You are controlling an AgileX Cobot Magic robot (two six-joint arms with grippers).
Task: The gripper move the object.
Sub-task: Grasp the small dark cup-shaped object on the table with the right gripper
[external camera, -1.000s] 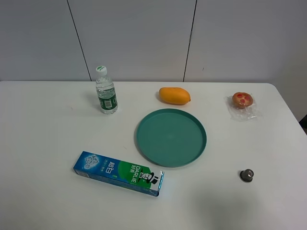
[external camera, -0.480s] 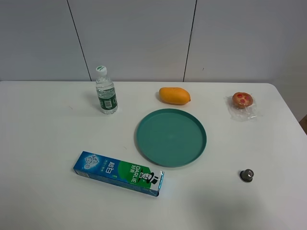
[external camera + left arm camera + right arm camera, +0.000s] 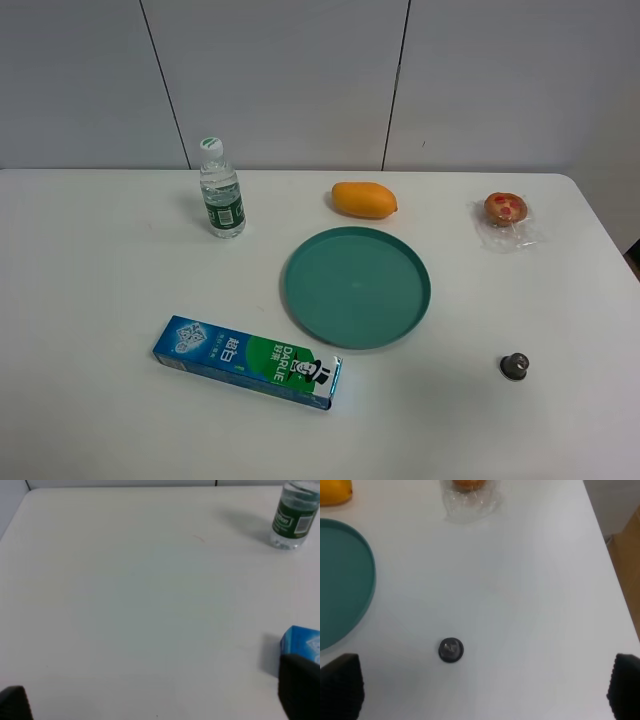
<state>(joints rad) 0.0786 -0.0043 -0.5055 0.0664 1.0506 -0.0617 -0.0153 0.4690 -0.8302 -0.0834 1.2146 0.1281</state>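
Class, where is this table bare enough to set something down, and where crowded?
Bare: left of the bottle and toothpaste box; also between plate and metal cap. Tightest where mango and box flank the plate.

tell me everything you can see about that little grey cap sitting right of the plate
The small round cap is dark grey-brown and looks metallic, with a shiny rim and a paler glint in its middle. It sits flat and alone on the white table, toward the front right, clearly apart from the teal plate to its left. Nothing but the table touches it.
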